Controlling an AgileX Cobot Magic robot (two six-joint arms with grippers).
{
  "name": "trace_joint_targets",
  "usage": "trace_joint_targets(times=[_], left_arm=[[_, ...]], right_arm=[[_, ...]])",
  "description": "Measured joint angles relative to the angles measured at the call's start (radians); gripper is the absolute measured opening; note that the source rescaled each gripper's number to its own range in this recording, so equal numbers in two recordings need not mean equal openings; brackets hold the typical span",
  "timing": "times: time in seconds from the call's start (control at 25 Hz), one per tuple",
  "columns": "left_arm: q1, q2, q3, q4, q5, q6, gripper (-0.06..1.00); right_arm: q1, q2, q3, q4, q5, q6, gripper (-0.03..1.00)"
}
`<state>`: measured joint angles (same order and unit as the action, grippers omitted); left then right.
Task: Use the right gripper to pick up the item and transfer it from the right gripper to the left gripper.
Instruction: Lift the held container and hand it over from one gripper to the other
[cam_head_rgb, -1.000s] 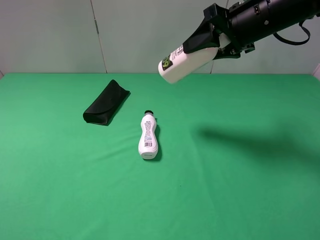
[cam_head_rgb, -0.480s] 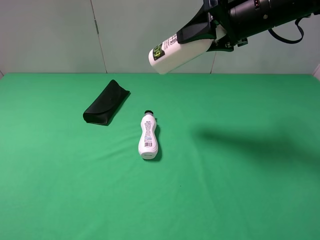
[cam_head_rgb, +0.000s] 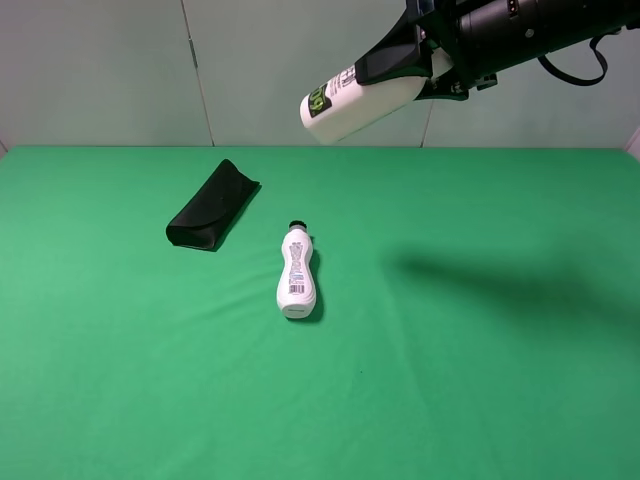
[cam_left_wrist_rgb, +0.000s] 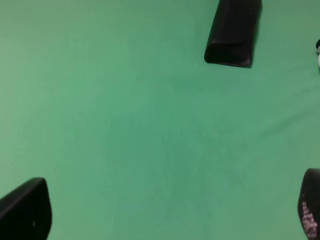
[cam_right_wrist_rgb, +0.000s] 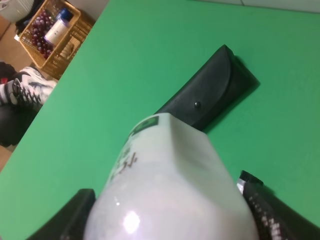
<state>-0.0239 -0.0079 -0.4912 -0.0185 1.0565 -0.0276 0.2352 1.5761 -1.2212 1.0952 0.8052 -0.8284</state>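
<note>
We judge this to be the middle step: the pick-up looks done and the hand-over is not yet begun. In the upper right of the high view the right claw (cam_head_rgb: 392, 75) is clamped tight around the body of the stout white bottle (cam_head_rgb: 350, 108). The bottle's labelled end, with the black-green band, juts out toward the upper middle of the frame and tilts down a little, high above the green worktop (cam_head_rgb: 480, 380). The left claw (cam_left_wrist_rgb: 167, 210) does not appear in the high view at all. Its own camera shows its fingertips (cam_left_wrist_rgb: 25, 212) spread wide with only green cloth between them, so it is fully open and holds nothing, and we take it to be well apart from the bottle. The next move calls for the two claws to meet in the air. The left one must close firmly on the free labelled end before the right one lets go, or the bottle may drop. The slim black-capped bottle (cam_head_rgb: 297, 272) and the black case (cam_head_rgb: 212, 205), lying left of centre, play no part.
</note>
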Motion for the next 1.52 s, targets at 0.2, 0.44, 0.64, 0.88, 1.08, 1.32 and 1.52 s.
trace_joint_targets(times=[0.2,0.44,0.64,0.88,1.08,1.32,1.52], left_arm=[[0.000,0.000,0.000,0.000,0.000,0.000,1.00],[0.000,0.000,0.000,0.000,0.000,0.000,1.00],[0.000,0.034,-0.008,-0.001,-0.004,0.015,1.00],[0.000,0.283,-0.056,-0.044,-0.134,0.139,1.00],[0.000,0.580,-0.123,-0.173,-0.258,0.281,1.00],[0.000,0.901,-0.257,-0.374,-0.332,0.458,1.00],[-0.027,1.089,-0.355,-0.567,-0.344,0.740,1.00]], right_arm=[[0.000,0.000,0.000,0.000,0.000,0.000,0.03],[0.000,0.000,0.000,0.000,0.000,0.000,0.03],[0.000,0.000,0.000,0.000,-0.001,0.000,0.03],[0.000,0.000,0.000,0.000,-0.002,0.003,0.03],[0.000,0.000,0.000,0.000,-0.005,0.003,0.03],[0.000,0.000,0.000,0.000,-0.004,0.004,0.03],[0.000,0.000,0.000,0.000,-0.001,0.004,0.03]])
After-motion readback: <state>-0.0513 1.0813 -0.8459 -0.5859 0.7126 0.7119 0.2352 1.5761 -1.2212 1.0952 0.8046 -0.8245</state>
